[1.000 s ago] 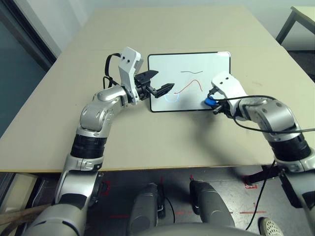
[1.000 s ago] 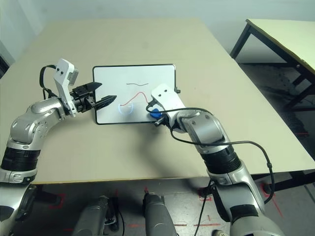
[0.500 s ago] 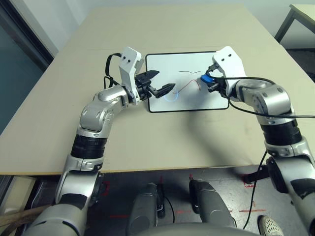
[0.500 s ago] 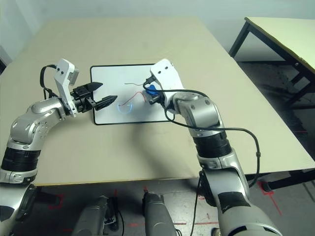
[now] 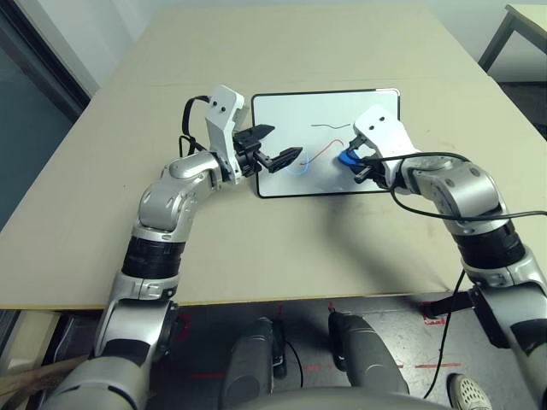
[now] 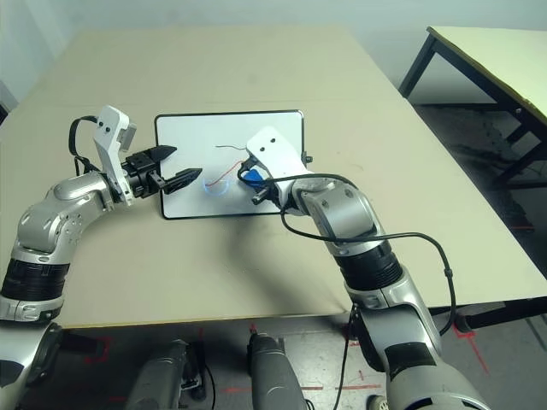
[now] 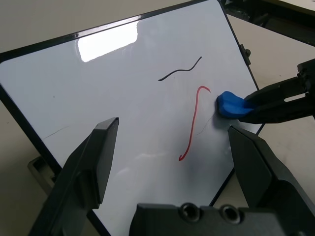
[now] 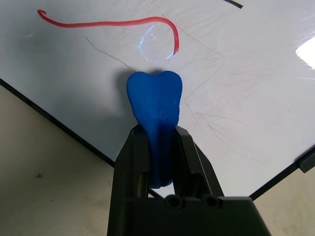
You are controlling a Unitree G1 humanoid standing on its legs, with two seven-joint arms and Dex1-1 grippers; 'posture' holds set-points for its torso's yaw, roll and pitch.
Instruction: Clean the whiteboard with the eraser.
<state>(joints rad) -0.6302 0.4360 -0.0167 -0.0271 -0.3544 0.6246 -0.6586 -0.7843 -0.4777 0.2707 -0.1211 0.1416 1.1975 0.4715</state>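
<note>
Silver, jointed plating on the right forearm (image 5: 466, 184) and its white wrist housing (image 5: 383, 132) are covering the near right corner of the rectangular, black-framed whiteboard (image 5: 291, 111) in the head views. A slim black cable (image 6: 385, 237) is looping across that forearm, and its far end is running out of the left eye view. The narrow end of the bright blue, waisted eraser (image 8: 156, 98) is disappearing partly between the fingers. Whether its underside is pressing on the board, I cannot tell.

The whiteboard is lying on the beige table (image 5: 282, 248), its glossy white face carrying a wavy black stroke (image 7: 179, 71) toward the far side and a curving red line (image 8: 108, 23) nearer the middle. Faint, thin scratches are running over the surface around the eraser, whose free end is flaring into two smooth, rounded lobes.

The black two-fingered right gripper (image 8: 158, 130) is holding the eraser — fingers closing narrowly on either side of it — with the lobed end projecting past the fingertips. Both are staying over the right part of the board, just right of the red line. The black left gripper (image 7: 173, 125) is hovering at the board's left side, fingers spreading wide and holding nothing.
</note>
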